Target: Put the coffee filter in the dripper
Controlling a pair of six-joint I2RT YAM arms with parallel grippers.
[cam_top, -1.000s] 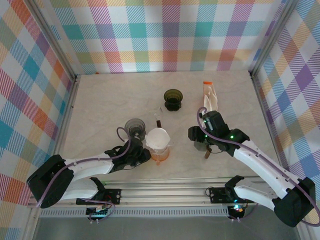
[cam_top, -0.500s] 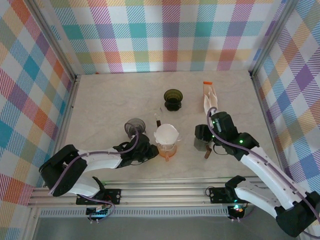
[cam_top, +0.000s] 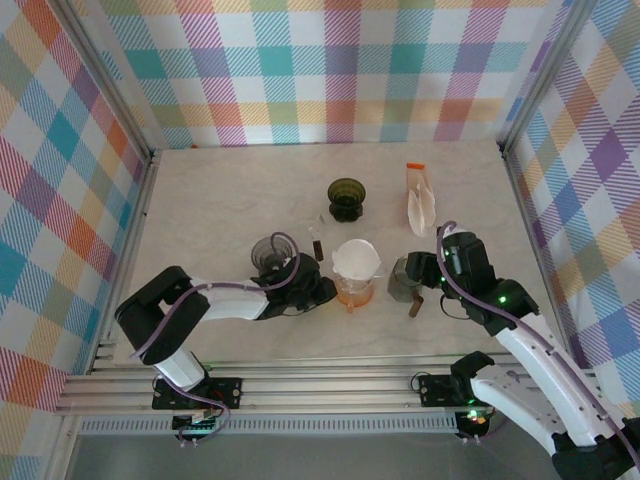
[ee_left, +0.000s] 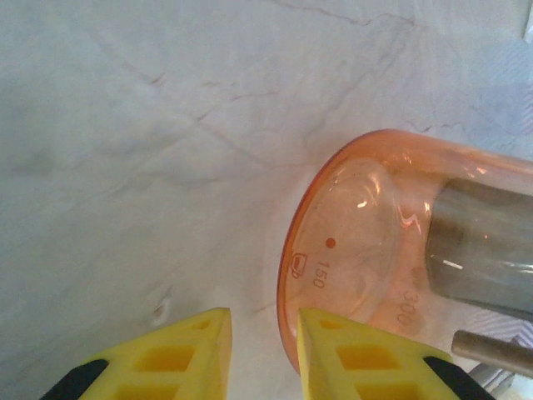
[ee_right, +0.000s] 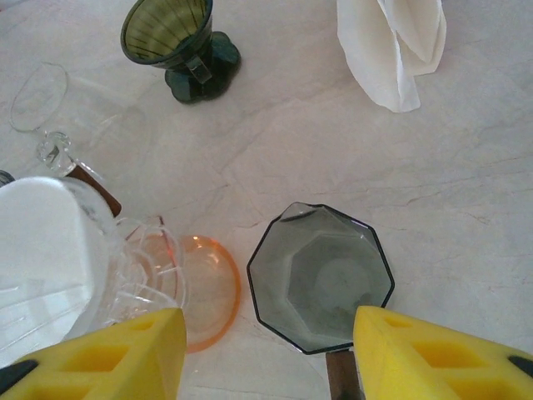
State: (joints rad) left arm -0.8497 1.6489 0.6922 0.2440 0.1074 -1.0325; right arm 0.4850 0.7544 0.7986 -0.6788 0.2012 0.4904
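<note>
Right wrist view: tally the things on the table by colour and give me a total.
Dark green: 1, the ribbed cone dripper.
White: 2, the loose paper filters and the paper filter seated in a dripper.
Smoky grey: 1, the octagonal cup.
Orange: 1, the see-through server.
Clear: 2, the glass dripper holding that filter and the small glass vessel.
Total: 7.

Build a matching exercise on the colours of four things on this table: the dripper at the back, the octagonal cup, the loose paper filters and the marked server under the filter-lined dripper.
Things:
1. dripper at the back
2. octagonal cup
3. loose paper filters
4. marked server

Colours:
a. orange
b. white
c. dark green
d. smoky grey

Pairs: 1-c, 2-d, 3-b, 4-a
</note>
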